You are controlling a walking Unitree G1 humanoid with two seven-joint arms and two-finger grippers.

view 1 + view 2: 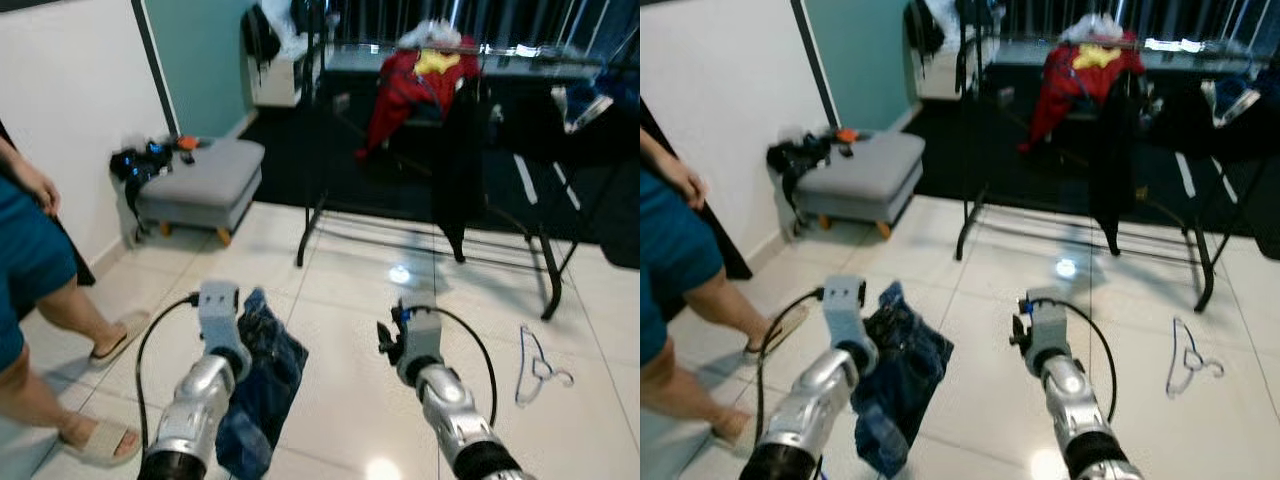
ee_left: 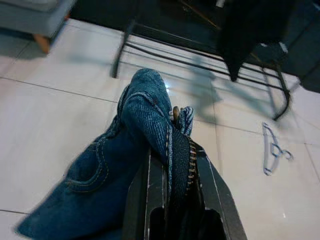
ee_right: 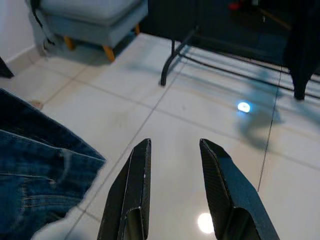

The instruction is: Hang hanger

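Denim garment (image 2: 125, 145) hangs clamped in the left gripper (image 2: 172, 165) while the right gripper (image 3: 175, 170), fingers apart and empty, must next reach the hanger (image 1: 540, 365) lying on the floor (image 1: 340, 300) to its right, short of the clothes rack (image 1: 440, 150).

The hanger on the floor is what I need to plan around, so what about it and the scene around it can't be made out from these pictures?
- Hanger: small and blurred in the eye views; its hook shape and direction are unclear.
- Rack: top rail lost in dark background and draped clothes; free rail space is unclear.
- Left tool: the denim garment it grips covers the fingertips.
- Person: cut off by the left edge.
- Right tool is open.
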